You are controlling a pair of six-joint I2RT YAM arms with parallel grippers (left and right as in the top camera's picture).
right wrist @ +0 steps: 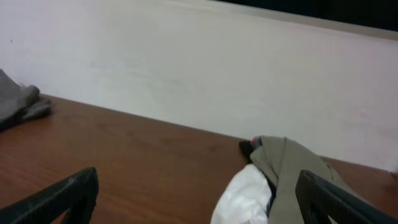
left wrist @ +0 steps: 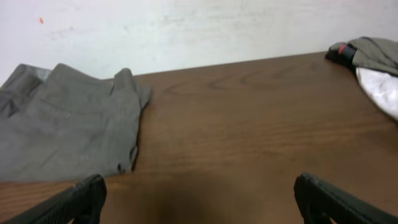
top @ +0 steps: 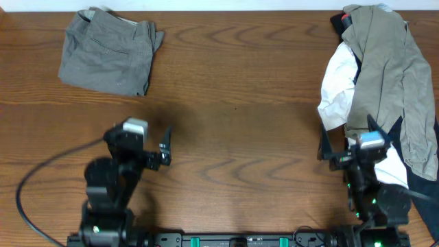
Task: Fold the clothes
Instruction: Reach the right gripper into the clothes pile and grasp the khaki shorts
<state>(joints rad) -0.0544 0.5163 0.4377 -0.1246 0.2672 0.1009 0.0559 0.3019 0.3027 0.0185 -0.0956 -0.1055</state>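
The khaki-olive shorts (top: 387,75) lie unfolded on top of a heap at the table's right edge. They also show in the right wrist view (right wrist: 292,174) and at the far right of the left wrist view (left wrist: 376,53). My right gripper (top: 346,147) is open and empty, just in front of the heap's near left edge; its wrist view (right wrist: 198,193) shows the shorts ahead to the right. My left gripper (top: 164,149) is open and empty over bare wood at the front left, as its wrist view (left wrist: 199,199) also shows.
Darker grey-brown shorts (top: 106,51) lie folded at the back left and also show in the left wrist view (left wrist: 62,124). A white T-shirt (top: 337,86) and a dark garment (top: 418,171) lie under the khaki shorts. Brown wooden table (top: 240,103); pale wall behind.
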